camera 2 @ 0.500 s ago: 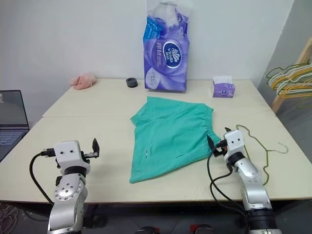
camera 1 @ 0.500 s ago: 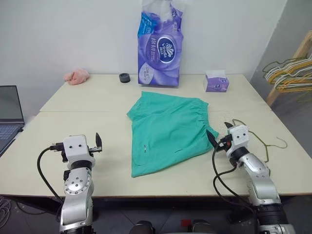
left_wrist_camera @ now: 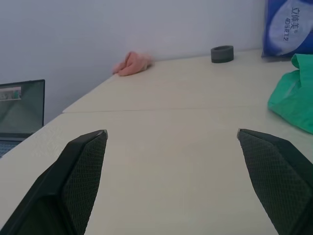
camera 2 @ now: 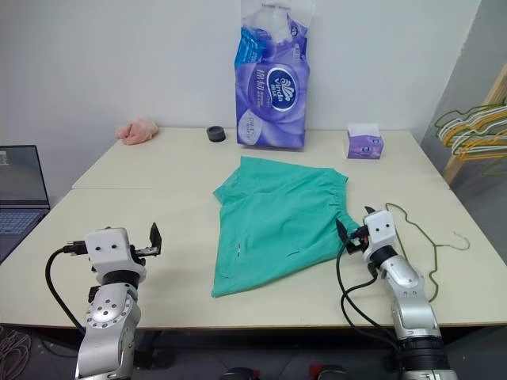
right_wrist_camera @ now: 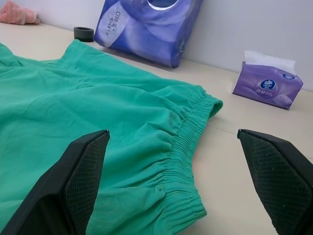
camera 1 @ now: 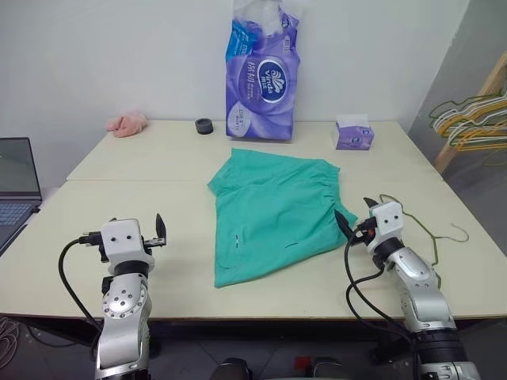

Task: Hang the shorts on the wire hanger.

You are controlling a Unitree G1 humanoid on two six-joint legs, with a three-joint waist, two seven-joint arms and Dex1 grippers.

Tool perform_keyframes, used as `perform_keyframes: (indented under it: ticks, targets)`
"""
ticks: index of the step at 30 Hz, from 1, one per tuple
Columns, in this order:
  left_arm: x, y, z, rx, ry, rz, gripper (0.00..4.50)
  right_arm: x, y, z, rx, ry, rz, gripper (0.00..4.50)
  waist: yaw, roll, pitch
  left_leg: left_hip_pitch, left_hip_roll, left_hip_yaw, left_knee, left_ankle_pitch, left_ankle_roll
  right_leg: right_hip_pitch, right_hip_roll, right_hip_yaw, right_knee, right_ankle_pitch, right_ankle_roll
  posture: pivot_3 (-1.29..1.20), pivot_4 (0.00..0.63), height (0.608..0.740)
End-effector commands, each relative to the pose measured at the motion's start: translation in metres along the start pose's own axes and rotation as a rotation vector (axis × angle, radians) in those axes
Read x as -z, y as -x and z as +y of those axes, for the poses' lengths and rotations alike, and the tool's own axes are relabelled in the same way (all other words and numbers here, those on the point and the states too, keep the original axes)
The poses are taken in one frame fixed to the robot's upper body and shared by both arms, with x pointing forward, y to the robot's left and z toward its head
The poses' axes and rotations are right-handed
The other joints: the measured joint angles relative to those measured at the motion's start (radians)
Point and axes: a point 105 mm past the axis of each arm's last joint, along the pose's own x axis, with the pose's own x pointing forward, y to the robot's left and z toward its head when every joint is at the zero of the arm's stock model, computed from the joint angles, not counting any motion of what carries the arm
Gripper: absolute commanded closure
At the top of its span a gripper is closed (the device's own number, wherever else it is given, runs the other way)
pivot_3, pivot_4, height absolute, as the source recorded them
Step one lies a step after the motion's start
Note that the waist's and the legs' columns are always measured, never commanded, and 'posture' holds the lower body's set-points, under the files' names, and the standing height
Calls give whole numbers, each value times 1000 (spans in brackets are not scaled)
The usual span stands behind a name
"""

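Nothing is hung yet: the teal-green cloth shorts (camera 1: pixel 273 215) lie flat on the beige table (camera 1: pixel 150 158), the thin olive-grey wire hanger (camera 1: pixel 432 229) seemingly untouched beside them, and the left gripper (left_wrist_camera: pixel 171 134) and right gripper (right_wrist_camera: pixel 173 132) stand wide and empty.

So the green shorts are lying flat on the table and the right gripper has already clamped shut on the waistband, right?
Not quite. The shorts do lie flat on the table, but the right gripper is open, its fingers spread either side of the waistband without holding it. The right wrist view shows this.
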Motion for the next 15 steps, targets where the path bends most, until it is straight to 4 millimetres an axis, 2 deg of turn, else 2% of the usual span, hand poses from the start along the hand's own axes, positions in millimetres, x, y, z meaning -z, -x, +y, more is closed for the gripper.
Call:
perform_keyframes:
  ticks: [1,6,12,15]
  targets:
    - [-11,0,1,32,10,-45,0,-18,1,-1,-26,31,-59,21,0,0,0,0,0,0,0,0,0,0,0,0,0,0,0,71,0,740]
    - [-9,5,-9,122,-13,-38,0,-9,12,-3,-18,49,-13,21,0,0,0,0,0,0,0,0,0,0,0,0,0,0,0,66,2,740]
    - [-5,11,-25,263,-33,-15,0,1,30,8,-116,66,30,21,-1,0,0,0,0,0,0,-1,2,1,0,0,-1,0,0,50,5,740]
    - [-4,16,-38,386,-34,-2,0,1,37,12,-166,100,32,21,-2,1,0,0,0,0,0,-1,2,1,0,0,-1,0,0,39,8,740]
